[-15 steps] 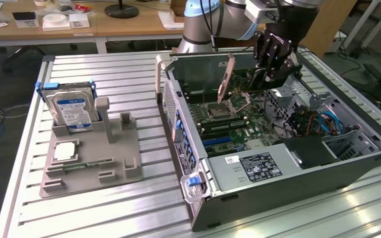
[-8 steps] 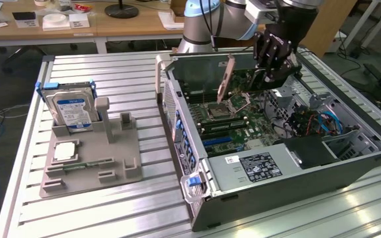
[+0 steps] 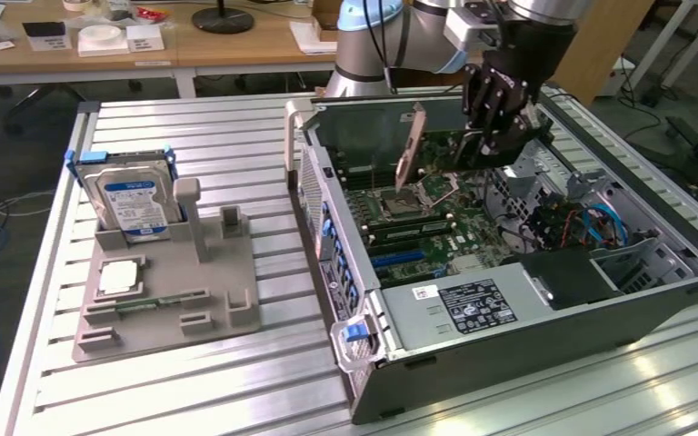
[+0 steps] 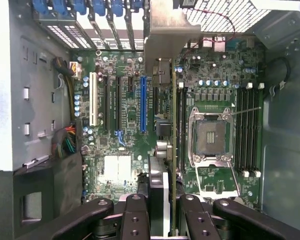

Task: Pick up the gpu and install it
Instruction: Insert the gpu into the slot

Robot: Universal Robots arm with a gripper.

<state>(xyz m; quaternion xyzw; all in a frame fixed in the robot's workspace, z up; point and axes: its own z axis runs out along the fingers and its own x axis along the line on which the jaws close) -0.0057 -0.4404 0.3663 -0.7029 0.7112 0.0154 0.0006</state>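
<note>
Gpu (image 3: 411,153) picked up, not yet seated
The gripper (image 3: 485,145), jaws clamped on it, hangs above the motherboard (image 3: 428,232) inside the open case (image 3: 543,331).

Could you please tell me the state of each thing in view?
Thin dark circuit-card gpu: held edge-on above the motherboard, not seated.
Black gripper: shut on the gpu.
Dark grey computer case: lying open, side panel off.
Silver blue-labelled hard drive: standing in grey holder.
</note>
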